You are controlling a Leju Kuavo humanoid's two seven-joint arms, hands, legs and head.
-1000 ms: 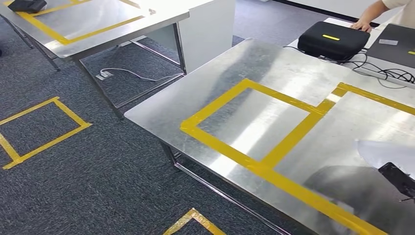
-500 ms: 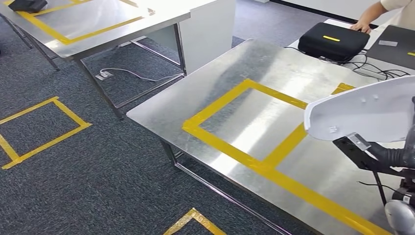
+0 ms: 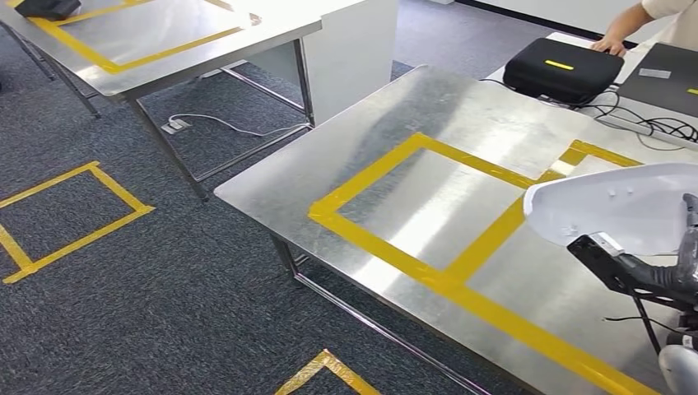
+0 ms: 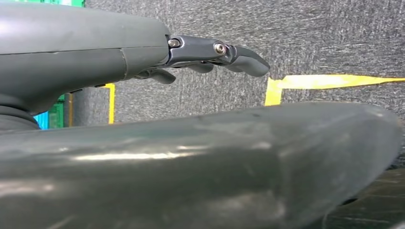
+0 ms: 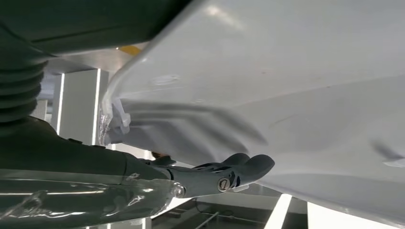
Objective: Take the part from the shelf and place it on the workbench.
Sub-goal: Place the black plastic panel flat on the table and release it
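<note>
A large white moulded part [image 3: 617, 206] hangs just above the right side of the steel workbench [image 3: 444, 107], over the yellow tape lines [image 3: 486, 234]. My right hand [image 3: 681, 263] holds it from below at the picture's right edge, with a black bracket showing under the part. In the right wrist view the part [image 5: 286, 71] lies across my right hand [image 5: 210, 179], whose dark fingers [image 5: 243, 169] stretch out and cast shadows on it. My left hand [image 4: 205, 52] hangs over grey carpet, fingers stretched out and holding nothing.
A black case [image 3: 562, 68], a dark flat device [image 3: 667, 74] and cables [image 3: 650, 123] lie at the bench's far end, where a person's hand [image 3: 609, 41] rests. A second steel table [image 3: 165, 41] and a white cabinet [image 3: 354, 49] stand behind. Yellow tape squares [image 3: 74, 214] mark the carpet.
The white part came into view from the lower right in my right hand, rose over the bench, and has now sunk slightly lower and further right.
</note>
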